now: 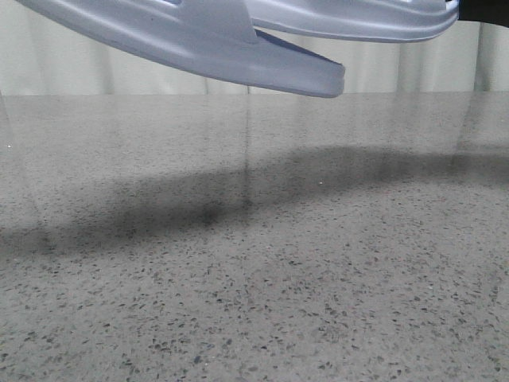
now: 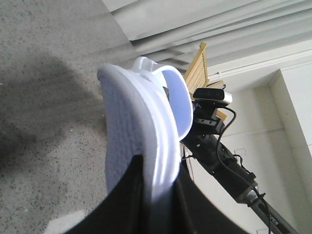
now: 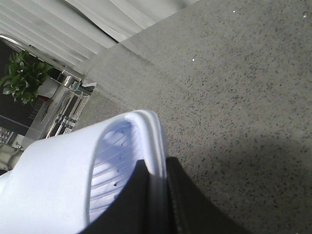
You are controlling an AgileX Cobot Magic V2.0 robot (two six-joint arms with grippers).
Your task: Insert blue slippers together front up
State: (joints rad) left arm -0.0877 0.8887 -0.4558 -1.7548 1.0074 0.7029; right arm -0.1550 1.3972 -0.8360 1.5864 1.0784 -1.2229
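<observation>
blue slippers point(image 1: 238, 40) — aloft in front, gripped at wrists

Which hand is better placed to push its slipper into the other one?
Probably the left. Both hands are shut on a slipper held above the table. In the front view the left slipper lies in front, its tip overlapping the right slipper, so the left hand could slide it on; this is uncertain.

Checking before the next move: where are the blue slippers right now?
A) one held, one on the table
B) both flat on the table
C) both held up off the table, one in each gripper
C: each wrist view shows a gripper, left gripper and right gripper, shut on a slipper's edge, and the front view shows the blue slippers above the table.
</observation>
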